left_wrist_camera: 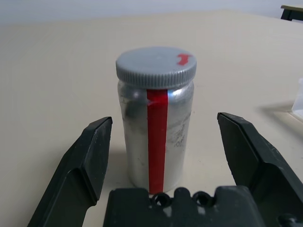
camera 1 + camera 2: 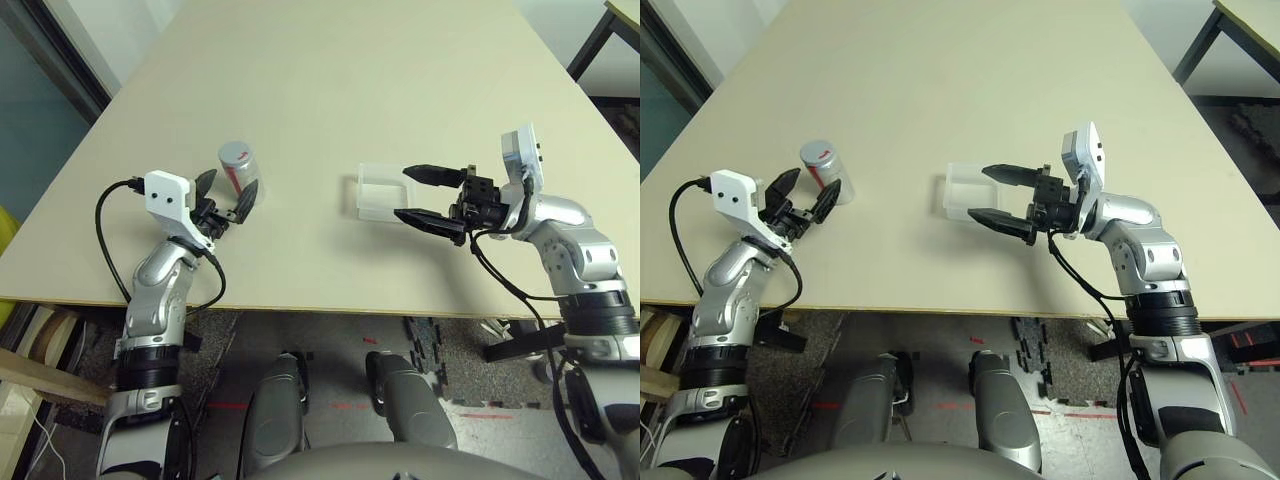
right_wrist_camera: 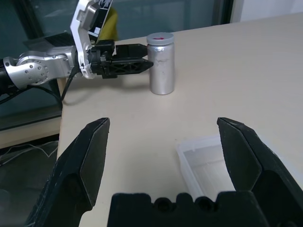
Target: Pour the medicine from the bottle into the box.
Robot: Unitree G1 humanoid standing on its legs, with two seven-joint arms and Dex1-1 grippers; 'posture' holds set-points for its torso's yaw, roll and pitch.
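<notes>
My table (image 2: 330,90) is looking like smooth, matt, pale beige board. The bottle (image 1: 156,127) is showing a dull silvery, metal-like skin, scuffed and cloudy, with a glossy red strip and a ribbed, matt grey plastic cap (image 1: 156,66). The box (image 2: 380,192) is appearing as frosted, translucent plastic. My left tool (image 2: 227,198) and right tool (image 2: 418,194) are showing matt black plastic fingers.

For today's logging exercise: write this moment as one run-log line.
left gripper: open, straddling bottle | bottle: upright, capped | right gripper: open, over box | pour: not started
</notes>
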